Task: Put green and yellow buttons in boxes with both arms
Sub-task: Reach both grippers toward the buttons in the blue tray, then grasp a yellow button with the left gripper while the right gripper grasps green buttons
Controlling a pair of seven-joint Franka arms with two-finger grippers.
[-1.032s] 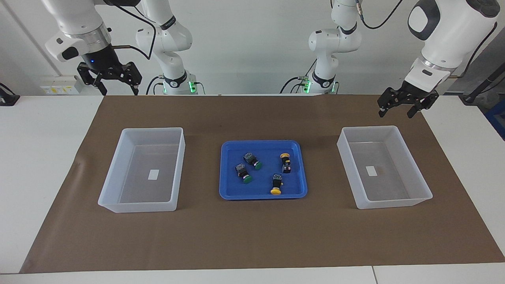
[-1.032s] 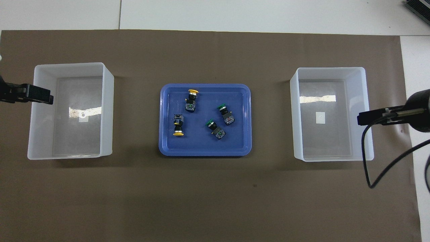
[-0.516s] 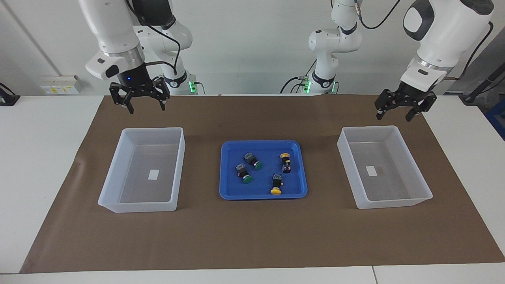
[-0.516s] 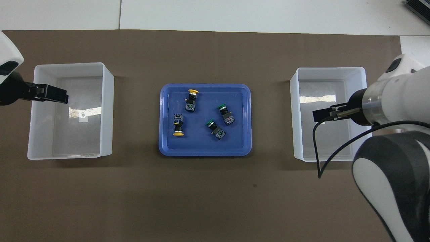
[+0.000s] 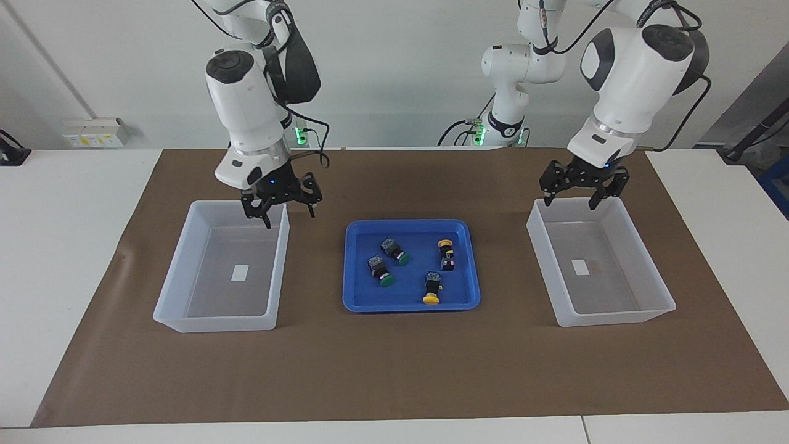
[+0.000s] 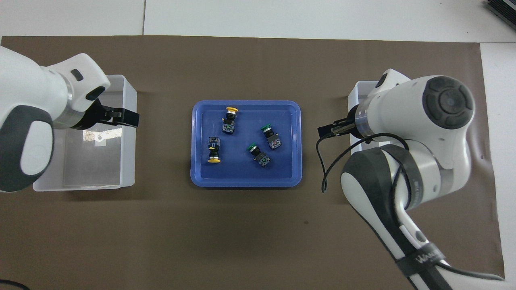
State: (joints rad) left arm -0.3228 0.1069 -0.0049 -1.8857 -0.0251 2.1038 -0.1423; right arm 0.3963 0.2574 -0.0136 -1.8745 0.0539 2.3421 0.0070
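Two green buttons (image 5: 401, 256) (image 5: 386, 279) and two yellow buttons (image 5: 445, 245) (image 5: 431, 298) lie on their sides in the blue tray (image 5: 360, 303). The overhead view shows the same green buttons (image 6: 265, 129) (image 6: 251, 147) and yellow buttons (image 6: 231, 109) (image 6: 213, 160). My right gripper (image 5: 288, 217) (image 6: 325, 131) hangs open and empty over the mat between the tray and the box (image 5: 212, 324) (image 6: 358, 90) at the right arm's end. My left gripper (image 5: 570, 203) (image 6: 131, 119) hangs open and empty over the tray-side rim of the other box (image 5: 616, 317) (image 6: 80, 169).
Both boxes hold only a small white label each. The tray (image 6: 197, 177) sits midway between them on a brown mat (image 5: 394, 370). White tabletop (image 5: 61, 246) borders the mat at both ends. The right arm's elbow and cable cover most of its box from overhead.
Both arms have swung inward from the mat's outer corners and come lower. The left gripper now hangs over a box rim, the right over the mat beside the tray. The grippers stayed open; buttons, tray and boxes have not moved.
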